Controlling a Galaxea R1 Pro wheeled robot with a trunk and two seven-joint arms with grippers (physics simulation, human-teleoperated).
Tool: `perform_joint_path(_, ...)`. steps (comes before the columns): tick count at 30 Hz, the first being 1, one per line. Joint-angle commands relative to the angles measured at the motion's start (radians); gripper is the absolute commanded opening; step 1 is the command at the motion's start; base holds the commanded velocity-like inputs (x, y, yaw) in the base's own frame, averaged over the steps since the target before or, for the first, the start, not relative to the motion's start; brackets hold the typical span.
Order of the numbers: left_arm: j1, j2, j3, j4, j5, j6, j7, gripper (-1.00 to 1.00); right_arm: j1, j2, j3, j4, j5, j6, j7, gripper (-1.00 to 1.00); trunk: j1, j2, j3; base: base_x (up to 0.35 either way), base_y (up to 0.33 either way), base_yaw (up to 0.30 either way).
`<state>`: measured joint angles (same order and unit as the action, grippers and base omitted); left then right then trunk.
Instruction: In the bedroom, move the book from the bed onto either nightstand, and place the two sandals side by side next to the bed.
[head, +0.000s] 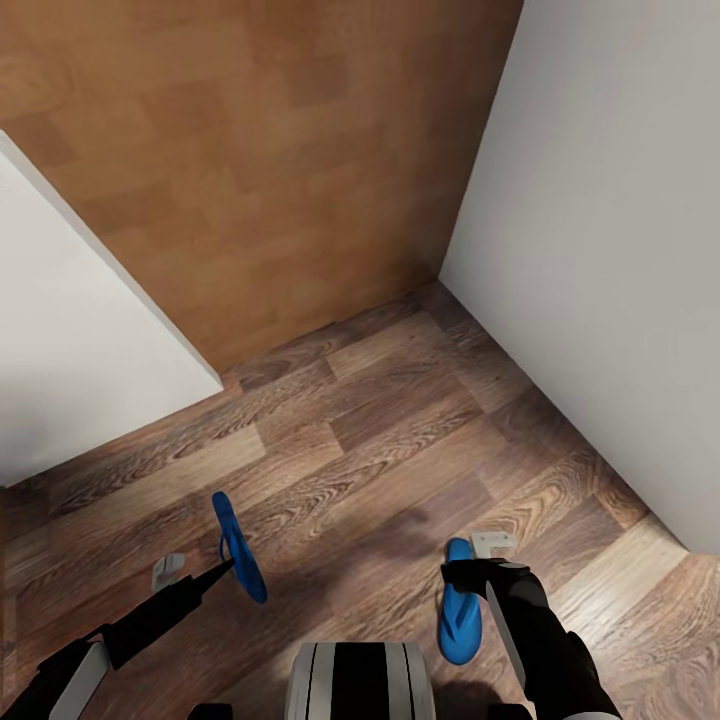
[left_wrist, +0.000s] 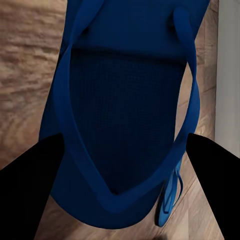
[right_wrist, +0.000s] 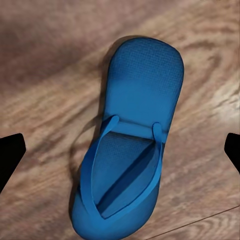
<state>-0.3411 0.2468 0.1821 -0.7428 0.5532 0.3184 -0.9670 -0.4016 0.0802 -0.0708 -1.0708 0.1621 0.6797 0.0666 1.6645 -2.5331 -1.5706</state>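
- Holding one sandal (head: 238, 548) up on edge in the left gripper (head: 222, 570), at about 7 o'clock in the head view; jaws look clamped on it, strap close up in the left wrist view.
- Hovering over the other sandal (head: 460, 605) with the right gripper (head: 470, 572), jaws spread wide; flat on the wood floor (head: 380, 440) around 5 o'clock.
- Not paired up yet, well apart.
- Can't spot book or nightstand here, so no telling on that half.
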Motion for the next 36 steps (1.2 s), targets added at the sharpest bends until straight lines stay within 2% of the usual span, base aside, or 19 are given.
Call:
perform_joint_path(1,0.0,0.0,0.0,0.0,0.007,0.01,-0.002,-1.0,0.0,0.001,-0.003,-0.001,0.01,0.004,0.007,1.0,0.0,0.0,-0.001,0.021,0.027,0.0)
perform_joint_path(20,0.0,-0.001,0.0,0.0,0.008,0.01,-0.001,-1.0,0.0,0.001,-0.003,-0.001,0.01,0.004,0.007,1.0,0.0,0.0,-0.001,0.002,0.016,0.0)
perform_joint_path(36,0.0,-0.001,-0.001,0.0,0.007,0.01,-0.001,-1.0,0.0,0.001,-0.003,-0.001,0.01,0.004,0.007,1.0,0.007,-0.004,-0.062,0.0,0.0,0.0)
